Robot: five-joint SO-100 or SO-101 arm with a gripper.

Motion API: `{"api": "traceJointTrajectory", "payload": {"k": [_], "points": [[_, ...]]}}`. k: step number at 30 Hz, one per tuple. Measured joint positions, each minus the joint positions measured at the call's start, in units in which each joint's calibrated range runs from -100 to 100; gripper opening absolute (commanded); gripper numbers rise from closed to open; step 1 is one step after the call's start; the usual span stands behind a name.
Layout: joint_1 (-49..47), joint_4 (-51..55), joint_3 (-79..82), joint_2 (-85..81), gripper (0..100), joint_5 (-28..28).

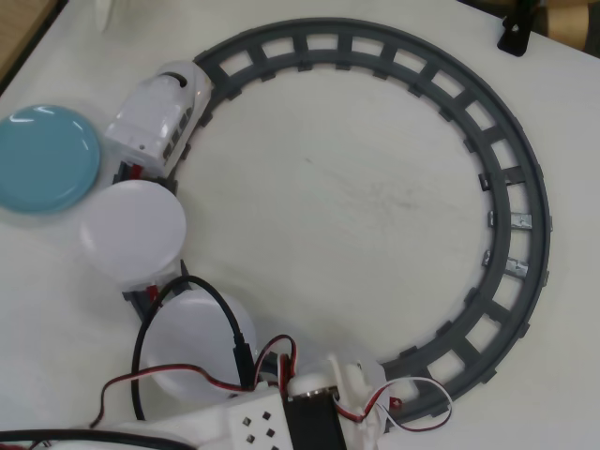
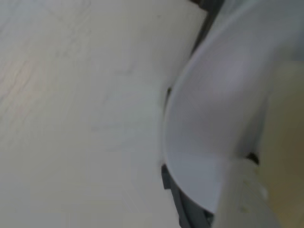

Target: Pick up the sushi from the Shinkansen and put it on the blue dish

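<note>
- Down at the bottom edge of the overhead view, the white arm (image 1: pixel 281 417) hangs over a round white plate (image 1: pixel 192 342); gripper hidden, grip impossible to tell.
- White toy bullet train (image 1: pixel 159 117) sits on the grey circular track (image 1: pixel 511 187).
- Glossy light blue dish (image 1: pixel 42 157) lies beside the train on the tabletop (image 1: pixel 347 187).
- Sushi not clearly visible.

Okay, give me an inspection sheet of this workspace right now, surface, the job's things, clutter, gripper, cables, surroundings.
Surface: white table, faint scuffs.
Job's things: Shinkansen on the grey track at upper left of the overhead view, white plates behind it; blue dish empty, left of the train; sushi not clearly seen.
Clutter: nothing seen.
Gripper: only a blurred pale part at the wrist view's lower right, over a white plate; state cannot be told.
Cables: black cable, red and white wires over the arm.
Surroundings: black clamp at the top right edge.
</note>
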Motion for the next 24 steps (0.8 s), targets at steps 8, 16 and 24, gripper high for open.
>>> {"api": "traceJointTrajectory", "payload": {"k": [8,16,24], "points": [[-11.3,8.8,0.0,-13.7,6,-4.0],[-32.0,17.1,0.0,-22.2,6,-12.2],[-52.1,16.9,0.0,-22.4,6,-21.7]]}}
